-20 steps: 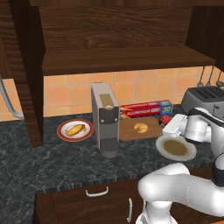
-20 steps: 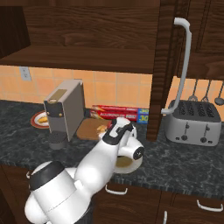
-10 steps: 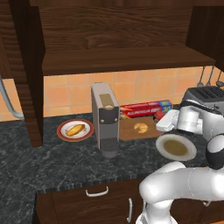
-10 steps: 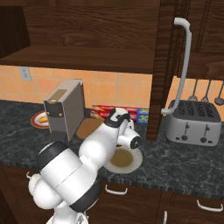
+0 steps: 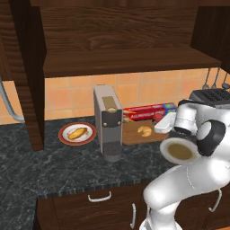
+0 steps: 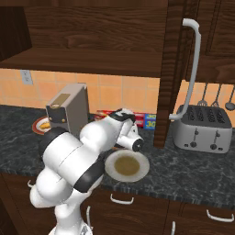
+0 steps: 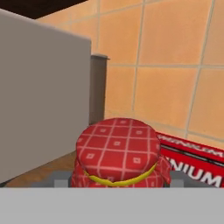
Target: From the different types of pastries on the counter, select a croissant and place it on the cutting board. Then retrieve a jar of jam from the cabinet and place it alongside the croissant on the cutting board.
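The jar of jam (image 7: 118,155) sits close in the hand view, with a red checked lid and a yellow band, and my gripper (image 7: 118,183) is shut on it. Behind it stand the tiled wall and the grey side of the coffee machine. In the left base view my gripper (image 5: 160,127) hangs at the right end of the cutting board (image 5: 133,136), beside the croissant (image 5: 144,130) lying on the board. The yellow-orange bun (image 5: 77,132) rests on a red-rimmed plate (image 5: 67,139) to the left on the counter (image 5: 54,166). In the right base view my arm hides the board.
A grey coffee machine (image 5: 108,122) stands left of the board and a red foil box (image 5: 148,112) lies behind it. A round tan plate (image 5: 180,151) sits at the counter's front, a toaster (image 6: 202,128) at the right. The open cabinet shelf (image 5: 126,60) hangs overhead.
My hand has moved left from over the tan plate to the board's right end, and the elbow has swung up. The croissant and bun have not moved.
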{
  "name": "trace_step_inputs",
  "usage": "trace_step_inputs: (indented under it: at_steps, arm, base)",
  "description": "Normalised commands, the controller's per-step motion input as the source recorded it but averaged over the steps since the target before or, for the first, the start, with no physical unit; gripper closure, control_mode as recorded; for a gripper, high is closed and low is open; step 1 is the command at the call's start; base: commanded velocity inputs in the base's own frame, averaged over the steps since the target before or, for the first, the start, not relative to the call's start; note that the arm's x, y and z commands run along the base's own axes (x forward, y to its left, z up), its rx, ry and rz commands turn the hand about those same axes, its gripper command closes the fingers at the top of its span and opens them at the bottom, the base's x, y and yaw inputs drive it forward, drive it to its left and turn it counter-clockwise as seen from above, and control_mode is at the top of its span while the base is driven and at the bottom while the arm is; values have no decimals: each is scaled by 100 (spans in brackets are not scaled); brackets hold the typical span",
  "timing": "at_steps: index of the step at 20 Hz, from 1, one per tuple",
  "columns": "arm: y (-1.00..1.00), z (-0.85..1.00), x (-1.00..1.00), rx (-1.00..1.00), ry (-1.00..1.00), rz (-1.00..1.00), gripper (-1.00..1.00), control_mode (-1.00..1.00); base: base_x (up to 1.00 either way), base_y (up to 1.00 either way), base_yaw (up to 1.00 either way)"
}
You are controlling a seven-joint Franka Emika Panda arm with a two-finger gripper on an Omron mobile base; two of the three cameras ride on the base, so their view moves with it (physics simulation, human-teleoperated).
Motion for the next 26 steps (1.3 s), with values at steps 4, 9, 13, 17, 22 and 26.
trace_step_inputs:
  at_steps: [4,9,13,17,22,26]
  arm:
    - [-23,-30,24,3,0,5,100,-100]
    - [-43,-18,8,4,0,8,100,-100]
    - [-10,-14,1,1,1,5,100,-100]
    - [0,-38,2,0,0,0,100,-100]
    - [7,-55,17,0,0,3,100,-100]
    - [11,-29,87,0,0,0,100,-100]
  base:
    - [0,0,0]
    - [0,0,0]
    - [0,0,0]
    - [0,0,0]
    - [0,0,0]
    - [0,0,0]
